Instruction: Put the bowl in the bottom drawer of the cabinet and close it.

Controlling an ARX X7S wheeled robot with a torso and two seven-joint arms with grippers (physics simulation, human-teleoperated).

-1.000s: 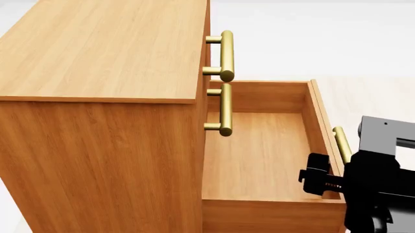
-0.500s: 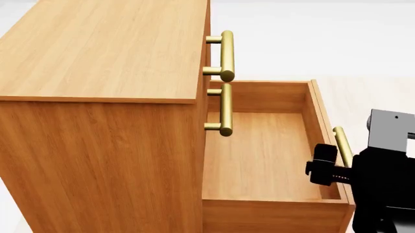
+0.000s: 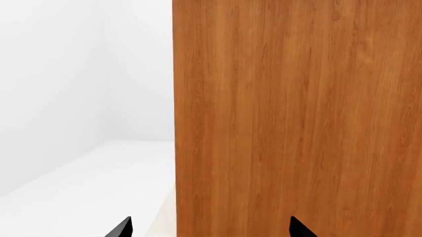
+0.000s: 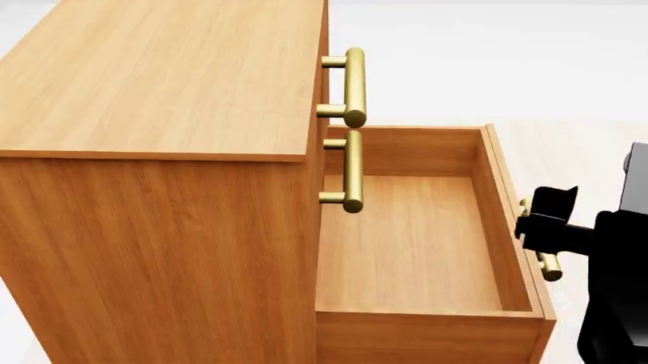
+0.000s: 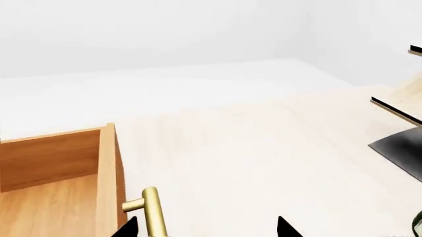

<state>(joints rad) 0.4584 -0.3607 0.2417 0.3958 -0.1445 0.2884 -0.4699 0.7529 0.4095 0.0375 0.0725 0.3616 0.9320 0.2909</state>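
The honey-brown cabinet (image 4: pixel 152 83) fills the left of the head view. Its bottom drawer (image 4: pixel 405 243) is pulled open, and nothing lies in the part I can see. The bowl is out of view. My right gripper (image 4: pixel 539 226) hangs just outside the drawer front, at the brass handle (image 4: pixel 550 267). In the right wrist view it (image 5: pixel 207 229) is open, with the handle (image 5: pixel 153 212) standing between the fingertips, close to one of them. My left gripper (image 3: pixel 211 231) is open and empty, facing a flat panel of the cabinet (image 3: pixel 297 118).
Two upper drawers are shut, their brass handles (image 4: pixel 353 87) (image 4: pixel 351 171) sticking out over the open drawer. The right wrist view shows pale floor (image 5: pixel 264 148), tilted pale boards (image 5: pixel 402 106) with a dark base, and a green sliver at the frame's edge (image 5: pixel 418 223).
My right gripper has moved from over the drawer's near front corner, out across the front wall, to the handle side. The drawer and cabinet have not moved.
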